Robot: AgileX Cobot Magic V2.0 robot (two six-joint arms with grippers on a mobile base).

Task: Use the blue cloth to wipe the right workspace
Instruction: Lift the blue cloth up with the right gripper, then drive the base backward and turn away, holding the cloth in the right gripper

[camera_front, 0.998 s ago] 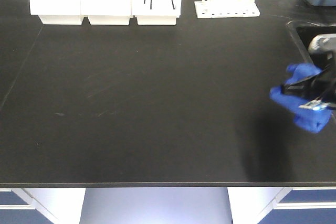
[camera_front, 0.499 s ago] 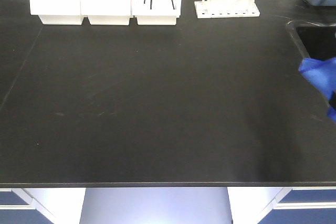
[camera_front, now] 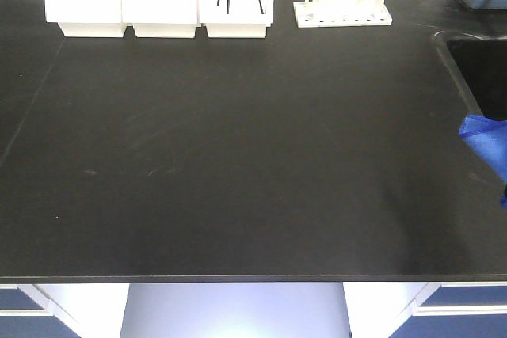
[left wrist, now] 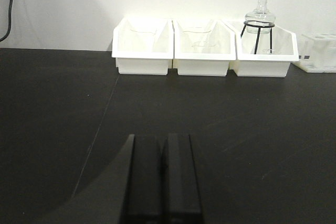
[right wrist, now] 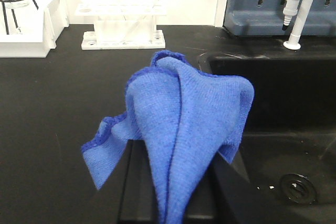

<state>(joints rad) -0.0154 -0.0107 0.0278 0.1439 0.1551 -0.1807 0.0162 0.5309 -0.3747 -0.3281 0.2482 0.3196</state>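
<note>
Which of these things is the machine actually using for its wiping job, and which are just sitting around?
In use: blue cloth, right pincer gripping it.

Just lying about: three white trays, glass flask, tube rack, sink, tap, black benchtop, idle left pincer.

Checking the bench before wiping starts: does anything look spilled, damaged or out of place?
Nothing spilled or broken. Only faint pale streaks mark the black benchtop, and the blue cloth is held up in the right pincer.
</note>
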